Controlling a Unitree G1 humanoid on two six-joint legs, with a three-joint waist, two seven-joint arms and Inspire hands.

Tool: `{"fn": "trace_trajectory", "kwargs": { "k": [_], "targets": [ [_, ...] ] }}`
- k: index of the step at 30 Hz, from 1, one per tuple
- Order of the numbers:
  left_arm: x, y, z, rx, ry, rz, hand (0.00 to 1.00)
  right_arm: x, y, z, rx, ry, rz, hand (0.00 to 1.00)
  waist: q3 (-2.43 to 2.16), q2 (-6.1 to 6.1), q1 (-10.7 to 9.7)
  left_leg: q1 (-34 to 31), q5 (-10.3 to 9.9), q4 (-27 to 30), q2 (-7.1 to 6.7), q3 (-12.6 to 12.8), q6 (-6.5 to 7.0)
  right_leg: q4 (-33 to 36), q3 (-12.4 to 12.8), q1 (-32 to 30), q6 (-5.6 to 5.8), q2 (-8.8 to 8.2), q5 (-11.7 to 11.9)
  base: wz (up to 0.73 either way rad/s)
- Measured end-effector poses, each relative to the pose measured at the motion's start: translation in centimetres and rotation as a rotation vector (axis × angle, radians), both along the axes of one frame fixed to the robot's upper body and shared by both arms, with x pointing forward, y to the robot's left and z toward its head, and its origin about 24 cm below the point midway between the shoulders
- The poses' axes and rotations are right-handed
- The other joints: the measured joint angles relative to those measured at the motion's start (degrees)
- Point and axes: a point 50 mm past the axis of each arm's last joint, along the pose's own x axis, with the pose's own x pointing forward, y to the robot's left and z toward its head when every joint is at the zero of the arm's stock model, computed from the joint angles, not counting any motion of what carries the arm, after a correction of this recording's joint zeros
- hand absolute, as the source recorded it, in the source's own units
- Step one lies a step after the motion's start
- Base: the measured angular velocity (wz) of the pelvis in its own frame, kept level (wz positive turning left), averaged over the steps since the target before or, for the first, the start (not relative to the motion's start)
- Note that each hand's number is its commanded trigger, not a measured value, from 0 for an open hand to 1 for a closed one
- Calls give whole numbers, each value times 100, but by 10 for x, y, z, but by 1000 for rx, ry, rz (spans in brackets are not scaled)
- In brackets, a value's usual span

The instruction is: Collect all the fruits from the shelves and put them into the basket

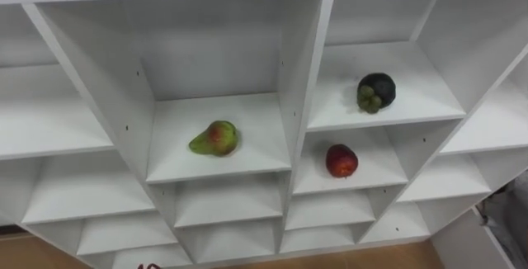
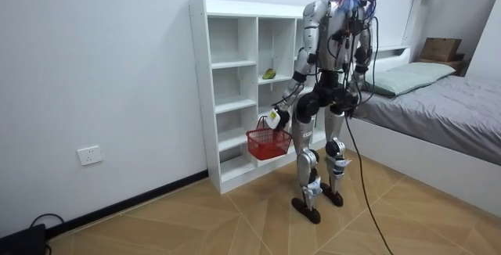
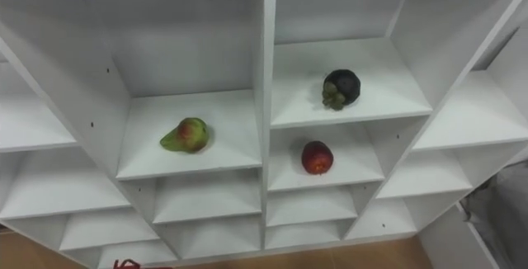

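Observation:
A green-red pear (image 1: 215,139) lies in a middle compartment of the white closet (image 1: 301,96). A dark round fruit with a green calyx (image 1: 376,92) sits in the compartment to its right. A red apple (image 1: 341,161) rests one shelf below that. In the room view I stand facing the closet (image 2: 227,91), close to it. My left hand (image 2: 275,118) is low at my side, curled on the handle of a red basket (image 2: 268,142). A sliver of that red basket (image 1: 148,265) shows at the bottom edge. My right hand (image 2: 351,105) hangs by my hip.
Most other compartments of the closet hold nothing. A bed (image 2: 438,122) with a grey cover stands behind me at the room view's right. Bare wooden floor (image 2: 196,224) stretches along the wall, where a wall socket (image 2: 90,156) sits.

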Motion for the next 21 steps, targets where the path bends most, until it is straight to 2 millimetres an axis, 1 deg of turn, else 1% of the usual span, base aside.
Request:
{"fn": "trace_trajectory", "kwargs": {
  "k": [5, 6, 8, 10, 11, 14, 15, 17, 18, 19, 20, 21],
  "targets": [
    [1, 0, 1, 11, -9, -3, 100, 16, -4, 11, -113, -103, 39, 0, 0, 0, -4, 51, 0, -2, 1, 51, 0, 13, 66, 4, 5, 5, 9, -7],
    [1, 0, 1, 12, -16, -4, 100, 22, -4, 15, -144, -142, 55, 0, -5, 9, -10, 55, 0, -1, 2, 56, 0, 12, 90, -7, 5, 8, 10, -8],
    [2, 0, 2, 14, -26, -7, 100, 30, -4, 23, -190, -208, 88, 0, -1, 5, -20, 61, 0, -1, 8, 132, 0, 11, 119, -20, 5, 11, 9, -10],
    [3, 1, 4, 18, -40, -8, 100, 47, 0, 46, -266, -362, 159, 0, -4, 32, -47, 29, 0, -1, 12, 163, 0, 20, 178, -82, 8, 20, 24, -12],
    [4, 2, 4, 20, -44, -9, 100, 51, 2, 51, -280, -401, 166, 0, -11, 20, -63, 26, 0, -1, 12, 166, 0, 22, 179, -84, 10, 20, 27, -7],
    [3, 5, 5, 30, -64, -11, 100, 70, 7, 79, -331, -582, 175, 0, -10, 6, -128, 28, 0, -16, 11, 228, 0, 31, 192, -114, 13, 19, 28, -6],
    [2, 5, 5, 30, -64, -11, 100, 73, 7, 84, -338, -610, 172, 0, -10, 6, -128, 23, 0, -22, 11, 241, 0, 29, 193, -124, 17, 20, 30, -8],
    [-1, 5, 6, 31, -64, -12, 100, 85, 10, 110, -369, -748, 159, 0, -48, 35, -138, -26, 0, -23, 9, 260, 0, 54, 227, -199, 22, 24, 43, -9],
    [-2, 5, 6, 31, -64, -11, 100, 88, 11, 116, -379, -782, 160, 0, -46, 34, -162, -26, 0, -23, 9, 264, 0, 61, 244, -198, 22, 29, 53, -10],
    [-5, 5, 5, 31, -60, -9, 100, 92, 13, 126, -410, -846, 174, 0, -41, 49, -177, -18, 0, -24, 9, 265, 0, 60, 270, -194, 20, 32, 57, -7],
    [-6, 5, 5, 31, -60, -8, 100, 94, 14, 130, -424, -873, 178, 0, -36, 55, -195, -12, 0, -23, 9, 265, 0, 60, 269, -189, 20, 32, 58, -5],
    [-7, 5, 5, 30, -59, -7, 100, 97, 15, 137, -448, -912, 182, 0, -38, 38, -215, -9, 0, -24, 8, 265, 0, 64, 264, -186, 20, 32, 58, 0]
  ]
}}
